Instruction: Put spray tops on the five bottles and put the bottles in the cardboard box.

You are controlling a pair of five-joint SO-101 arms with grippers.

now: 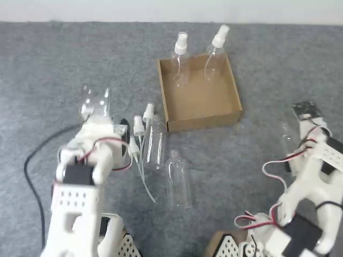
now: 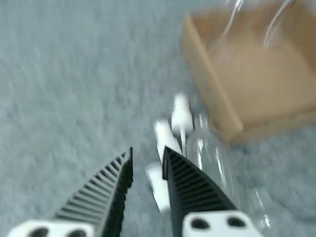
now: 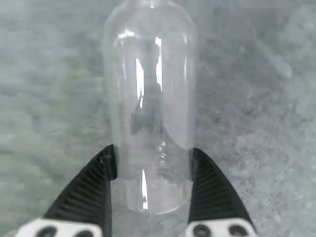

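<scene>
The cardboard box (image 1: pixel 201 119) sits at the back middle, with two clear bottles with spray tops (image 1: pixel 180 56) (image 1: pixel 215 51) standing at its far wall. In front of the box, an uncapped bottle (image 1: pixel 155 140) lies on the carpet next to loose spray tops (image 1: pixel 138 126). An uncapped bottle (image 1: pixel 177 178) lies nearer. My left gripper (image 2: pixel 147 154) hovers mostly shut and empty beside the spray tops (image 2: pixel 165 137), left of the box (image 2: pixel 217 98). At the right, my right gripper (image 3: pixel 152 155) has its fingers against both sides of a clear uncapped bottle (image 3: pixel 150 98).
Grey carpet covers the table. The box's front wall (image 1: pixel 203 120) stands between the loose bottles and the box's inside. A black cable (image 1: pixel 29 160) loops at the left. The arm bases (image 1: pixel 80 225) (image 1: pixel 300 230) fill the near corners.
</scene>
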